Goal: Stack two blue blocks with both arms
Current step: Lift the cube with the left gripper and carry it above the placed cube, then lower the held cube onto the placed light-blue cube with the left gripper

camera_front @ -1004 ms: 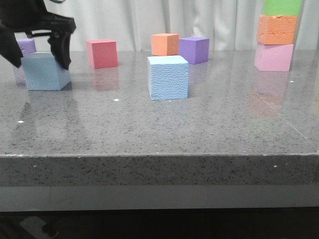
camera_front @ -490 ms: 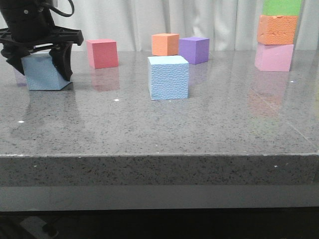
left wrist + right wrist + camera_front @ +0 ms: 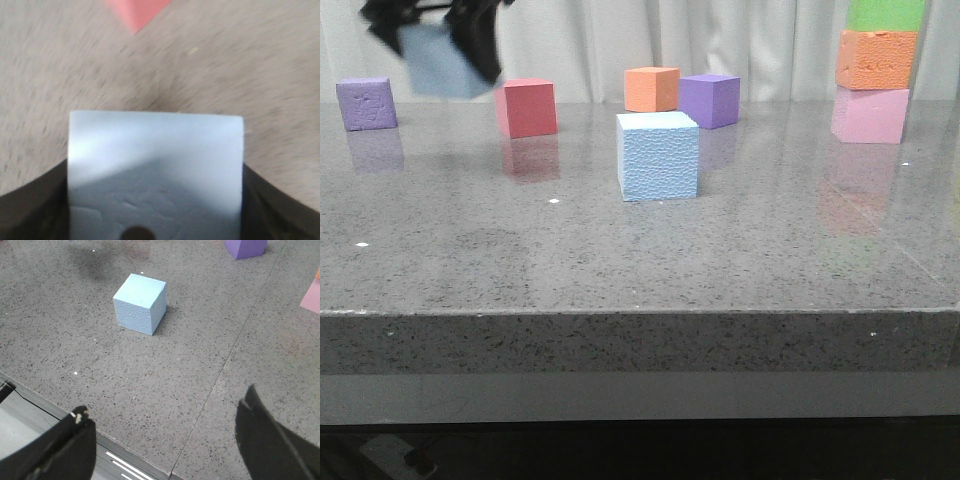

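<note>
My left gripper (image 3: 438, 55) is shut on one pale blue block (image 3: 442, 62) and holds it in the air at the far left, above the table. In the left wrist view the block (image 3: 155, 170) fills the space between the black fingers (image 3: 30, 205). The second blue block (image 3: 658, 155) stands on the grey table near the middle; it also shows in the right wrist view (image 3: 140, 303). My right gripper (image 3: 162, 427) is open and empty above the table's front edge, well short of that block. It is out of the front view.
A red cube (image 3: 526, 107) stands just right of the held block. A small purple cube (image 3: 366, 103) is at far left. An orange cube (image 3: 651, 88) and a purple cube (image 3: 709, 100) stand at the back. A pink, orange and green stack (image 3: 873, 70) is at back right.
My left gripper closed on the left blue block and lifted it off the table, up and slightly right. The small purple cube behind it is uncovered. The middle block has not moved.
</note>
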`<state>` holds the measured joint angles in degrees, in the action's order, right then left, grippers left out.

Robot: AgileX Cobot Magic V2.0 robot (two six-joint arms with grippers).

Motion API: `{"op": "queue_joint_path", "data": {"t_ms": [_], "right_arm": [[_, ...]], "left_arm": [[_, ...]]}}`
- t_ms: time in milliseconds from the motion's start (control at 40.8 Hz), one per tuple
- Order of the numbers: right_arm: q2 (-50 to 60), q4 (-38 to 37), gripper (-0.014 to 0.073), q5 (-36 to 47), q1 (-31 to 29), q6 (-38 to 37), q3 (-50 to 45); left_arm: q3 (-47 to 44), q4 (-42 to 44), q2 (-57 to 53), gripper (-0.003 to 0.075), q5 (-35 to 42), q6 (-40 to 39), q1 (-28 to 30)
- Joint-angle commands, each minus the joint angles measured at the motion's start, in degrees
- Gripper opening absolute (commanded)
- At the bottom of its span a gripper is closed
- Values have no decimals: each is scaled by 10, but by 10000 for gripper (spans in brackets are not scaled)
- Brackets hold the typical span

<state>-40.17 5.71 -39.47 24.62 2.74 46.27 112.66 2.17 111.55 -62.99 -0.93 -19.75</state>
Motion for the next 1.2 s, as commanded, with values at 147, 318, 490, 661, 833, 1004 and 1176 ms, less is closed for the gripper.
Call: {"op": "queue_joint_path", "data": {"t_ms": [147, 318, 490, 661, 833, 1004, 1176], "right_arm": [[2, 3, 584, 35, -3, 5, 14], [2, 3, 584, 35, -3, 5, 14], [2, 3, 584, 35, -3, 5, 14], [2, 3, 584, 35, -3, 5, 14], [2, 3, 584, 35, -3, 5, 14], [2, 3, 584, 35, -3, 5, 14], [2, 3, 584, 35, -3, 5, 14]], "left_arm": [[97, -22, -31, 350, 11, 131, -97], [98, -109, -29, 350, -38, 404, -158], [98, -118, -19, 350, -38, 464, -183], [97, -107, -1, 350, -34, 480, -180], [97, -97, 11, 351, -19, 519, -179], [97, -90, 16, 351, -17, 543, -179], [96, -91, 16, 351, -18, 543, -172]]}}
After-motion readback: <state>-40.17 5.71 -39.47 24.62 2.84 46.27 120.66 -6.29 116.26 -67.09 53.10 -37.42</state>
